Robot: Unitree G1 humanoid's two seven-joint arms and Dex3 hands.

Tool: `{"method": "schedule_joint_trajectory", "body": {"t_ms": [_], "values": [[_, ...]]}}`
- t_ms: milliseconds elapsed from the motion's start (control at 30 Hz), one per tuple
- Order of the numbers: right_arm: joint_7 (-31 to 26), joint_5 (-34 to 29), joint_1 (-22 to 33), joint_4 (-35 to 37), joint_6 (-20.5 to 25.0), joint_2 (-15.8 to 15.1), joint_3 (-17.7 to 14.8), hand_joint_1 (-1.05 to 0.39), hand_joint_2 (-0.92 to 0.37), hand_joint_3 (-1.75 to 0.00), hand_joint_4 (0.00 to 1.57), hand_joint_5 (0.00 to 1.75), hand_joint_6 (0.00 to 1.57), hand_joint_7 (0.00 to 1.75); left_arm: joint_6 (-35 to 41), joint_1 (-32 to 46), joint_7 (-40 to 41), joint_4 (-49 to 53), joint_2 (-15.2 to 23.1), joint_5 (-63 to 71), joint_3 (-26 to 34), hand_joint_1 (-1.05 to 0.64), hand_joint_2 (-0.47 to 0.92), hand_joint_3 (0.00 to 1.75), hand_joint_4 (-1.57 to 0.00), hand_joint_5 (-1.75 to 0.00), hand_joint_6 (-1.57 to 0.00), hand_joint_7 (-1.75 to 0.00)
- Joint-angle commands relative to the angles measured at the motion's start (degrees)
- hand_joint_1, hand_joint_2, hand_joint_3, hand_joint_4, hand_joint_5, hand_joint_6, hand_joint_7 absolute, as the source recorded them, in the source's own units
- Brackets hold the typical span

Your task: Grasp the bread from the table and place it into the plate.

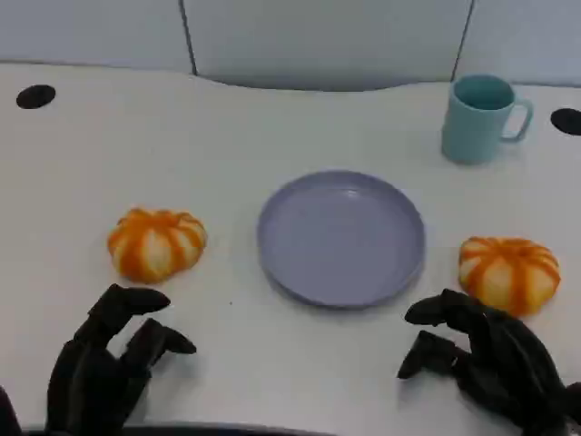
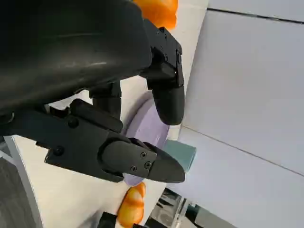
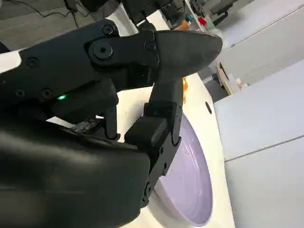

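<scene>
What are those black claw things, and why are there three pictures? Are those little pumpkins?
The black things are a robot's two hands. One picture comes from a camera on its head, looking down at the white table; the other two come from cameras on its wrists, right behind each hand. The left hand and right hand are both open and hold nothing. The orange striped things are bread: one bun on the left, another bun on the right. Between them lies a purple plate, with nothing on it yet. A blue-green mug stands farther back.
</scene>
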Motion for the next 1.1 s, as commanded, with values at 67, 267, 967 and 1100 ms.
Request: {"method": "schedule_joint_trajectory", "body": {"t_ms": [67,267,967,1100], "values": [[-0.9,-0.8,0.7,1.1,0.3,-0.6,-0.1,-0.5,-0.92,-0.38,0.75,1.31,0.81,0.84,-0.2,0.3,0.1,0.2,1.1,0.1,0.2,-0.7,0.92,0.09,-0.35,-1.75,-0.3,-1.41],[-1.4,-0.4,1.5,-1.2,1.8,-0.5,0.2,-0.5,-0.92,-0.4,0.74,1.32,0.81,0.84,-0.3,0.4,0.0,-0.1,0.8,-0.2,0.2,-0.67,0.92,0.1,-0.35,-1.75,-0.29,-1.44],[-0.8,-0.3,1.2,0.6,0.3,-0.3,0.0,-0.51,-0.92,-0.38,0.75,1.3,0.82,0.82,-0.5,1.2,0.4,-1.8,0.6,0.1,-0.1,-0.67,0.92,0.1,-0.35,-1.75,-0.29,-1.43],[-0.5,-0.2,1.5,0.1,0.5,-0.2,0.2,-0.5,-0.92,-0.39,0.74,1.32,0.8,0.82,-2.5,1.6,-0.2,-3.0,0.2,0.3,-0.4,-0.65,0.92,0.12,-0.32,-1.75,-0.27,-1.44]]}}
